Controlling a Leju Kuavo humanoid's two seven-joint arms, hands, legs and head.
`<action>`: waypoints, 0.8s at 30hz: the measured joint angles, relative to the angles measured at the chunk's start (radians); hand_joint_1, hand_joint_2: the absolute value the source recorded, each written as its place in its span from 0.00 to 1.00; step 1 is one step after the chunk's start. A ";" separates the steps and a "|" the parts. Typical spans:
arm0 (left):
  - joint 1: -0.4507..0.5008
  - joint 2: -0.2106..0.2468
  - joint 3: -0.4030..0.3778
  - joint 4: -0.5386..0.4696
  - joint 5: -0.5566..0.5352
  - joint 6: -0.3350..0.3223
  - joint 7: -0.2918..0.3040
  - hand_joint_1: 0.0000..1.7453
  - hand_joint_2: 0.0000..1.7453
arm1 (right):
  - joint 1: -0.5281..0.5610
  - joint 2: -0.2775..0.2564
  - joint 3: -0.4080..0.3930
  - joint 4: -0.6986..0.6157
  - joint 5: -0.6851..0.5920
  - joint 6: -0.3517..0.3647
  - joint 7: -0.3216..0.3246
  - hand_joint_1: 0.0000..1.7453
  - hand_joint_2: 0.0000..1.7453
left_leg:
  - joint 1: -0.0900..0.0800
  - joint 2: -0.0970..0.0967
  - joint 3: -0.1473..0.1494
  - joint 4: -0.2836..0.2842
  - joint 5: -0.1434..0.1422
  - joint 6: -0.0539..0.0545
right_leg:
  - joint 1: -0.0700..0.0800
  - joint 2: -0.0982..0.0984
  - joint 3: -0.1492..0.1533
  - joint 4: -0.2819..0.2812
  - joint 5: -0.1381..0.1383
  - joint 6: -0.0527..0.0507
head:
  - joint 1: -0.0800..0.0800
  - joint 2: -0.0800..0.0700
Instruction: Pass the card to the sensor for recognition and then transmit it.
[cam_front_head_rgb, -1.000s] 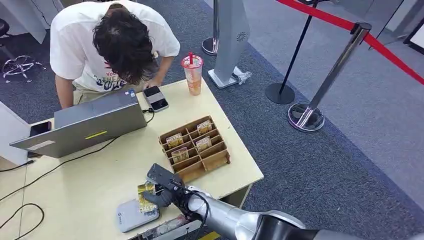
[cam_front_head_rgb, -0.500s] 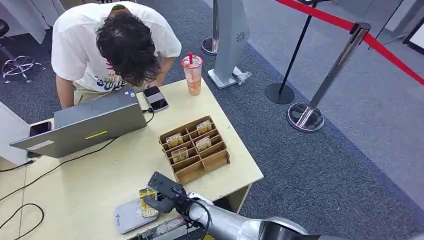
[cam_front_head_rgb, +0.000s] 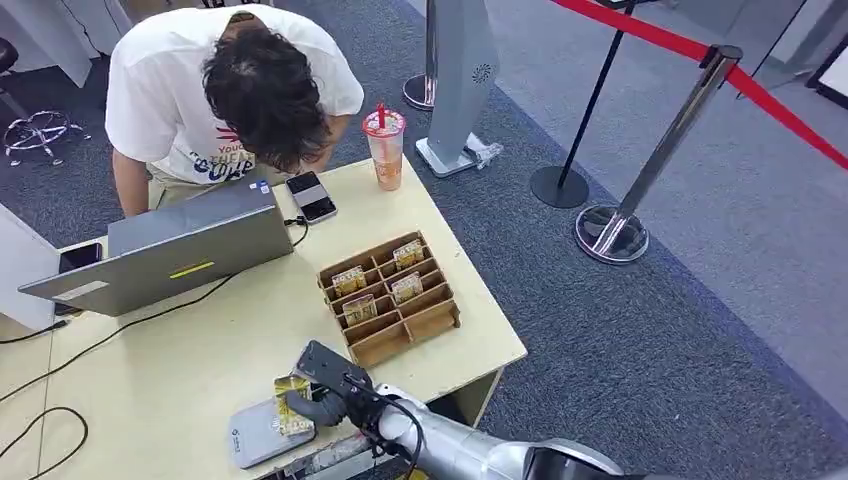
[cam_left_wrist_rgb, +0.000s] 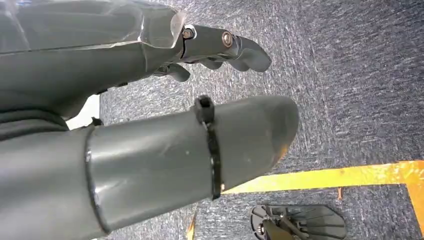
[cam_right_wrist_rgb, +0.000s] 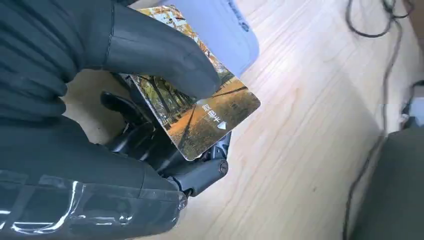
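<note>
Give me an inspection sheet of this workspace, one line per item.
Surface: pale wooden table, mostly bare at its middle.
Job's things: picture-printed yellow card held over the flat grey sensor pad; brown cardboard divider tray holding more cards.
Clutter: grey laptop, two phones, orange iced drink cup.
Hands: right hand pinches the card; left hand hangs above carpet.
Cables: black cable runs across the table.
Surroundings: person in white shirt leaning over the table; red-rope stanchions.
</note>
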 joint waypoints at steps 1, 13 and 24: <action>0.000 0.000 0.000 0.000 0.000 0.000 0.000 0.00 0.00 | 0.000 -0.003 -0.005 -0.018 -0.002 0.005 0.000 1.00 1.00 | 0.000 0.000 0.000 0.000 0.000 0.000 | 0.000 0.000 0.000 0.000 0.000 0.000 | 0.000 0.000; 0.001 0.000 0.000 0.000 0.010 0.000 -0.019 0.00 0.00 | -0.004 -0.052 -0.068 -0.303 -0.074 0.055 0.002 1.00 1.00 | 0.000 0.000 0.000 0.000 0.000 0.000 | 0.000 0.000 0.000 0.000 0.000 0.000 | 0.000 0.000; 0.004 0.003 0.000 0.000 0.014 0.000 -0.029 0.00 0.00 | -0.076 -0.078 -0.143 -0.501 -0.073 0.040 0.013 1.00 1.00 | 0.000 0.000 0.000 0.000 0.000 0.000 | 0.000 0.000 0.000 0.000 0.000 0.000 | 0.000 0.000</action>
